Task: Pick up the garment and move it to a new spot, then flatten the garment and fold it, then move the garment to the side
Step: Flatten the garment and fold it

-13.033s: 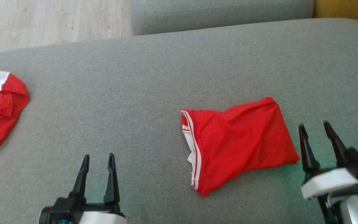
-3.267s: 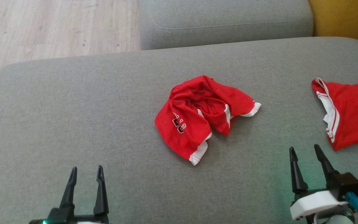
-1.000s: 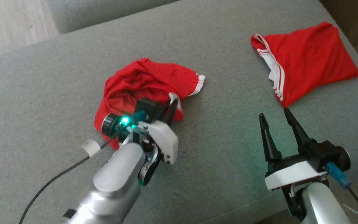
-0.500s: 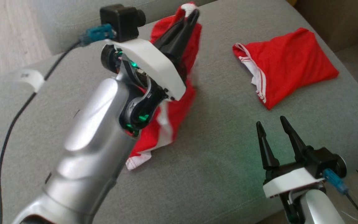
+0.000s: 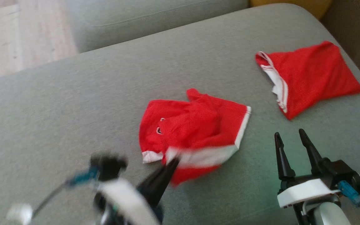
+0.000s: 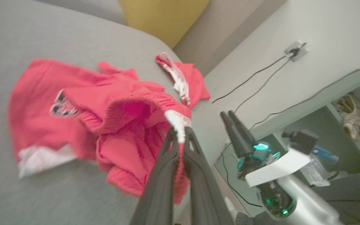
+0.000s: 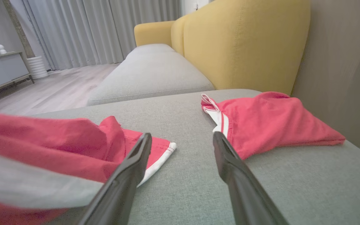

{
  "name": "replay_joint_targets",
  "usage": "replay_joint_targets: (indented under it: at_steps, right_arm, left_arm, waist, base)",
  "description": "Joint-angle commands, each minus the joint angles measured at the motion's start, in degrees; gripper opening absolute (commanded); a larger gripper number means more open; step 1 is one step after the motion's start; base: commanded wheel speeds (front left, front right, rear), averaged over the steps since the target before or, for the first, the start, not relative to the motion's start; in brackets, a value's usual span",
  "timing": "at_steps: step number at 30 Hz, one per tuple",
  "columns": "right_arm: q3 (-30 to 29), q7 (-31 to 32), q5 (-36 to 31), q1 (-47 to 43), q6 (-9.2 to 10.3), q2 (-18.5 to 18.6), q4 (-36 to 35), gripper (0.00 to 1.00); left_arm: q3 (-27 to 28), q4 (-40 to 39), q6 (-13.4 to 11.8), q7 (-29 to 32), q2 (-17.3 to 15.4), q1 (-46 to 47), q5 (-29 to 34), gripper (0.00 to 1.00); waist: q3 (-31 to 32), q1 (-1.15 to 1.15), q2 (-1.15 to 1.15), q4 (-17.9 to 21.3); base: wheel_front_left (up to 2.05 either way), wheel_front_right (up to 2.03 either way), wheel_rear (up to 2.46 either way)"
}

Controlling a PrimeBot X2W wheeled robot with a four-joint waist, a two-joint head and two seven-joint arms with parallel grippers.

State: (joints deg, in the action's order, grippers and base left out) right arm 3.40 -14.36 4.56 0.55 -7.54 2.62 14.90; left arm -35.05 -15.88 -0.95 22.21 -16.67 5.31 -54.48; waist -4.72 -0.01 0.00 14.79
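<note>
The garment (image 5: 195, 125) is red with white trim and lies crumpled in the middle of the grey cushion (image 5: 73, 109). My left gripper (image 5: 171, 163), blurred at the lower left, is shut on its white-edged hem. In the left wrist view the fingers (image 6: 162, 175) pinch that white hem, and the rest of the garment (image 6: 73, 103) spreads beyond them. My right gripper (image 5: 289, 137) stands open to the right of the garment, with nothing between its fingers. The right wrist view has the garment (image 7: 42, 140) just left of the open right gripper (image 7: 181, 136).
A second red garment (image 5: 308, 75), folded with white stripes, lies at the cushion's far right near its edge. Another grey cushion (image 5: 155, 18) sits behind, with wood floor (image 5: 20, 34) at the upper left. A yellow backrest (image 7: 245, 40) rises beyond; a shelf (image 6: 339, 103) and cables stand off the right side.
My left arm has risen and moved across above the cushion, now gripping the hem. The garment, lying on the cushion before, is now partly lifted. The head camera has shifted.
</note>
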Motion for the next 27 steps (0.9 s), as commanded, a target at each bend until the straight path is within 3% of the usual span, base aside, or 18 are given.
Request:
replay_joint_targets:
  at_steps: [1, 5, 8, 13, 20, 21, 22, 23, 24, 27]
  right_arm:
    - [1.1, -0.6, -0.4, 1.3, 0.05, 0.3, -2.0, 1.00]
    - [0.6, -0.6, -1.2, 0.6, 0.05, 0.3, -1.7, 1.00]
    - [0.3, -0.6, -1.8, 0.0, 0.05, 0.3, -1.5, 1.00]
    - [0.4, -0.6, -2.4, -0.2, 0.05, 0.3, -1.2, 1.00]
    - [1.1, -0.6, -3.2, 0.0, 0.05, 0.3, -0.7, 1.00]
    - [1.1, -0.6, -3.3, 0.0, 0.05, 0.3, -0.7, 1.00]
    - [1.1, -0.6, -3.4, -0.1, 0.05, 0.3, -0.7, 1.00]
    - [1.2, -0.6, -3.4, -0.1, 0.05, 0.3, -0.7, 1.00]
    - [1.2, -0.6, -3.5, -0.1, 0.05, 0.3, -0.7, 1.00]
    - [1.0, -0.6, -3.6, -0.2, 0.05, 0.3, -0.7, 1.00]
  left_arm:
    - [3.1, -2.2, -1.0, -1.9, -2.1, -2.0, 0.2, 0.00]
    - [5.7, 1.3, -2.7, -6.4, -3.5, -11.4, -1.6, 0.00]
    - [7.2, 4.8, -2.6, -9.2, -3.3, -15.1, -3.1, 0.00]
    - [9.3, 10.4, -1.6, -11.8, -1.6, -17.1, -6.2, 0.00]
    - [10.9, 20.1, 0.5, -16.3, -1.4, -14.3, -4.4, 0.00]
    - [10.9, 21.0, 0.8, -16.9, -1.5, -13.8, -3.8, 0.12]
    - [11.0, 21.9, 1.0, -17.8, -1.5, -13.2, -3.1, 0.41]
    - [11.1, 22.7, 0.9, -18.8, -1.7, -12.7, -2.1, 0.88]
    - [11.2, 23.5, 0.7, -19.7, -1.9, -12.3, -1.1, 1.00]
    - [11.0, 25.5, -0.8, -21.7, -2.9, -11.7, 2.1, 1.00]
  waist:
    - [0.3, 0.01, 0.00, -2.1]
    - [0.8, 0.01, 0.00, -5.2]
    - [1.5, 0.01, 0.00, -7.6]
    - [2.3, 0.01, 0.00, -10.3]
    - [2.9, 0.01, 0.00, -13.2]
    - [3.0, 0.01, 0.00, -13.5]
    - [3.0, 0.01, 0.00, -13.7]
    - [2.9, 0.01, 0.00, -13.9]
    - [2.9, 0.01, 0.00, -14.0]
    - [3.0, 0.01, 0.00, -14.2]
  base:
    - [0.00, 0.00, 0.00]
    - [0.00, 0.00, 0.00]
    - [0.00, 0.00, 0.00]
    - [0.00, 0.00, 0.00]
    - [0.00, 0.00, 0.00]
    - [0.00, 0.00, 0.00]
    - [0.00, 0.00, 0.00]
    - [0.00, 0.00, 0.00]
    - [0.00, 0.00, 0.00]
    - [0.00, 0.00, 0.00]
